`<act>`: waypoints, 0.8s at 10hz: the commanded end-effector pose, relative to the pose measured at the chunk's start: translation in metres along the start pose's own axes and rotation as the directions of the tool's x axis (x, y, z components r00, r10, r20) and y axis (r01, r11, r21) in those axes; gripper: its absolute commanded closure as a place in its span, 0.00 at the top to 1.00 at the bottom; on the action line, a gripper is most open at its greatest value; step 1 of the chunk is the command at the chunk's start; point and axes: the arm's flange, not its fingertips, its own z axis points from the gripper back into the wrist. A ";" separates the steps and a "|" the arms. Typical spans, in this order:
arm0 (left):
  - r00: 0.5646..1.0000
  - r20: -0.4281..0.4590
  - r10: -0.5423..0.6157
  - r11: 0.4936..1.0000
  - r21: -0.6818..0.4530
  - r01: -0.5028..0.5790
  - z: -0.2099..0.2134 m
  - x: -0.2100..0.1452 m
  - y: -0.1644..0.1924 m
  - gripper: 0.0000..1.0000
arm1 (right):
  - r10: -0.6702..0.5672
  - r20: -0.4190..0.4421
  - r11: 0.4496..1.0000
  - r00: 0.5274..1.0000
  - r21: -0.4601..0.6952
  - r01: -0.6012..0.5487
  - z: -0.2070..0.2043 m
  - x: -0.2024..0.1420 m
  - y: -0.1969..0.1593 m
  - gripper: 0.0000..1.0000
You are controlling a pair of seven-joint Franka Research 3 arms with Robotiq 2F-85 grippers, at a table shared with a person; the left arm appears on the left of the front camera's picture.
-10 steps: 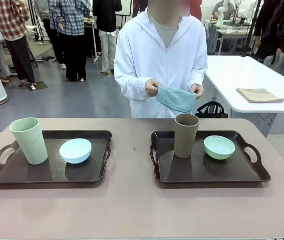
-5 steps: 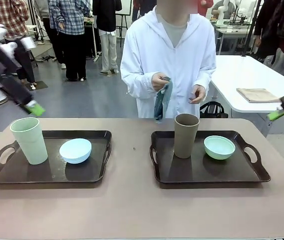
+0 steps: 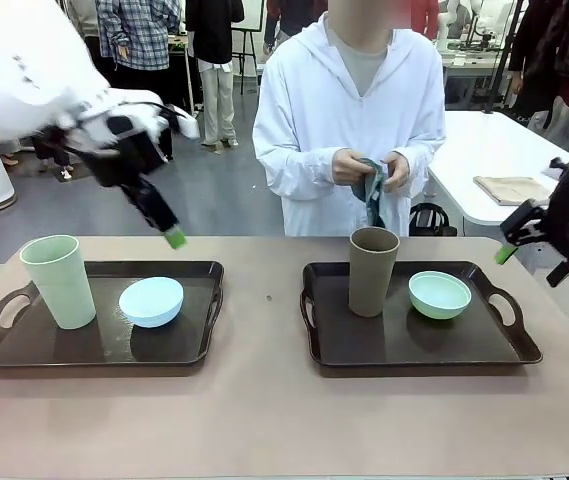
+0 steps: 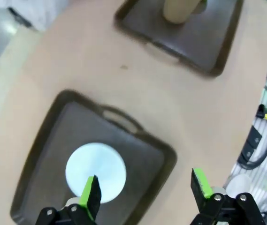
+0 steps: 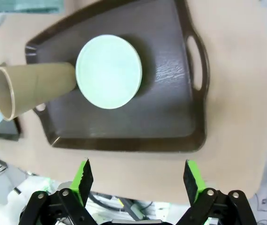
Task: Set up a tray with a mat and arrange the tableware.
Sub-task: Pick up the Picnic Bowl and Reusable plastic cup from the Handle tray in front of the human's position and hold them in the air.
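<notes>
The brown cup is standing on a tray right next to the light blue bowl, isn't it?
Not quite. The brown cup stands on its tray next to the mint green bowl, not the light blue one. The light blue bowl sits on the other tray with the pale green cup. The front view shows it.

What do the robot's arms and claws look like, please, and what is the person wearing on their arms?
The left arm has a rounded white casing. The left claw and right claw are black, each with two slim fingers tipped with bright green pads. The person wears a long-sleeved white hooded jacket.
</notes>
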 end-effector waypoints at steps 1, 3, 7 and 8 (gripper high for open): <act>0.999 0.024 -0.040 0.999 -0.013 0.040 -0.018 0.026 -0.016 1.00 | -0.016 0.016 0.999 1.000 -0.040 0.017 -0.023 0.006 0.004 1.00; 0.995 0.081 -0.060 0.998 -0.013 0.061 -0.044 0.036 -0.033 1.00 | -0.003 0.020 0.999 1.000 -0.034 0.004 -0.033 0.008 0.009 1.00; 0.996 0.048 -0.074 0.997 -0.012 0.075 -0.048 0.039 -0.039 1.00 | 0.013 0.009 1.000 1.000 -0.021 -0.013 -0.033 0.009 0.007 1.00; 0.996 0.048 -0.074 0.997 -0.012 0.075 -0.048 0.039 -0.039 1.00 | 0.013 0.009 1.000 1.000 -0.021 -0.013 -0.033 0.009 0.007 1.00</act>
